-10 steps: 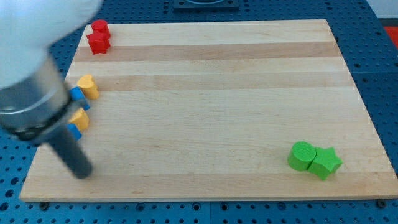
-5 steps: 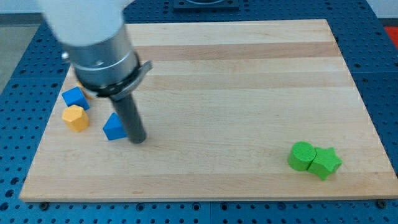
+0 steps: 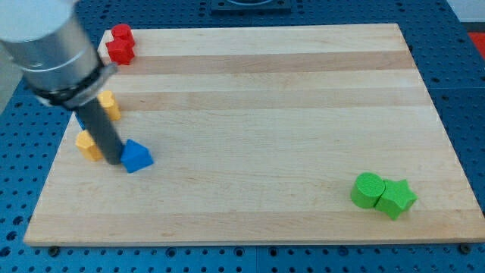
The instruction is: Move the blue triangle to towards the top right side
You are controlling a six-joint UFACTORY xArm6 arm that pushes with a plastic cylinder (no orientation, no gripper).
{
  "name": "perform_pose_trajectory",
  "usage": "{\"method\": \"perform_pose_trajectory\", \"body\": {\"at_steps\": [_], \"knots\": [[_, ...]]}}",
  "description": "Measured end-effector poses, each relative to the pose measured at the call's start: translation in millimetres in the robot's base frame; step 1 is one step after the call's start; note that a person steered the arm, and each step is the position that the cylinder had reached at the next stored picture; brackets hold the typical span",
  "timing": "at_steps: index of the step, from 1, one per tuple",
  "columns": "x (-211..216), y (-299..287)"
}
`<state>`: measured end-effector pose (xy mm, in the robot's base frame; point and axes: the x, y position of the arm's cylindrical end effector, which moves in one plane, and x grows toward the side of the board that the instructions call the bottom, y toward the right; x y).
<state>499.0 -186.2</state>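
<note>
my tip point(image 3: 112, 161) sits against the view's left side of the blue triangle block point(image 3: 136, 156) on the wooden board point(image 3: 273, 106). it's a bare rod, holding nothing

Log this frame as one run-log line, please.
tip: my tip at left edge of blue triangle block | target: top right, not reached | phase: set to push rightward

My tip point(image 3: 112, 161) touches the blue triangle point(image 3: 136, 156) on its view-left side, with a yellow block point(image 3: 89, 145) just beyond. Two red blocks point(image 3: 120, 44) sit at the board's point(image 3: 288, 121) top-left corner. A green cylinder point(image 3: 367, 189) touches what looks like a green star point(image 3: 396, 199) at the bottom right.
</note>
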Motion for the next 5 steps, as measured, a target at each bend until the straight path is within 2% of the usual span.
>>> {"method": "perform_pose_trajectory", "body": {"at_steps": [2, 4, 5], "knots": [[12, 143], [64, 144], [69, 152]]}}
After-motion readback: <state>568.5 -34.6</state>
